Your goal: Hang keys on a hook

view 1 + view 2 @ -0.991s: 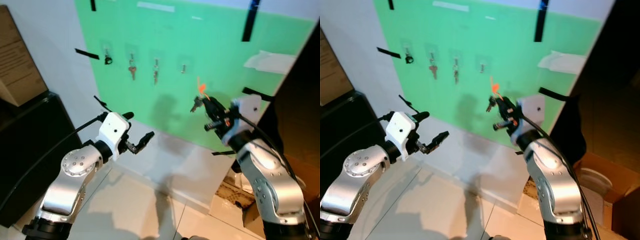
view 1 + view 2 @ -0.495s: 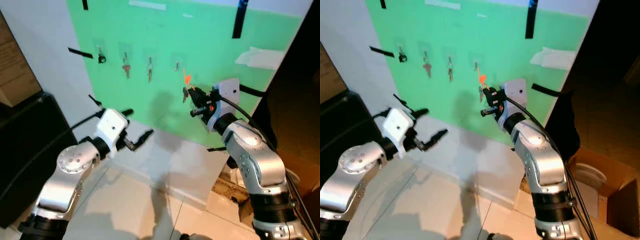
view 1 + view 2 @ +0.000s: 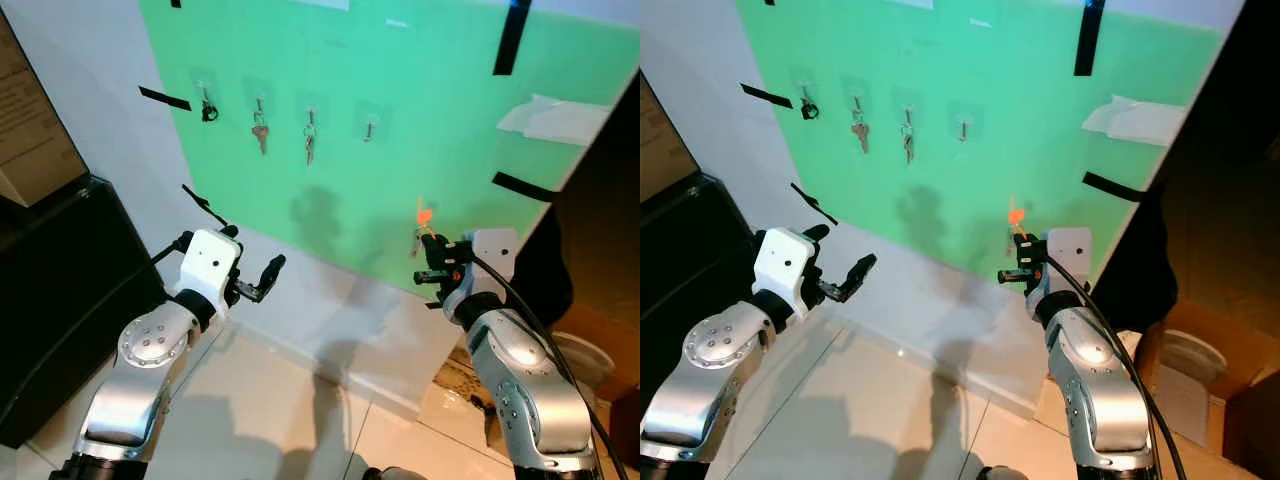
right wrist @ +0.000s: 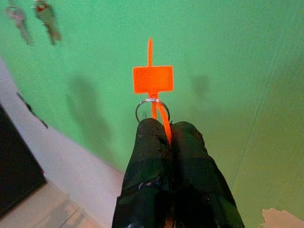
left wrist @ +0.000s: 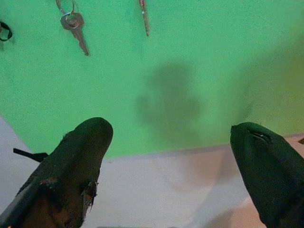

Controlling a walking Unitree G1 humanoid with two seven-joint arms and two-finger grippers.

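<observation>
A green board (image 3: 440, 110) on the wall carries a row of hooks. One hook holds a black ring (image 3: 208, 110), and two hold keys (image 3: 262, 136) (image 3: 309, 142). The rightmost hook (image 3: 368, 130) is bare. My right gripper (image 3: 424, 256) is shut on a key ring with an orange tag (image 3: 424, 213), well below and right of the bare hook, close to the board. In the right wrist view the tag (image 4: 152, 79) and ring (image 4: 146, 108) stick out past the closed fingertips (image 4: 153, 130). My left gripper (image 3: 256, 282) is open and holds nothing, low at the left before the white wall.
A black cabinet (image 3: 60, 290) stands at the left with a cardboard box (image 3: 30, 120) above it. White paper (image 3: 555, 120) and black tape strips (image 3: 508, 40) are stuck on the board. An open carton (image 3: 1225, 370) sits on the floor at the right. Pale tiles (image 3: 270, 410) lie below.
My right gripper has dropped with the tagged keys, from just under the bare hook to well below and right of it. The camera has shifted. My left gripper is much as before.
</observation>
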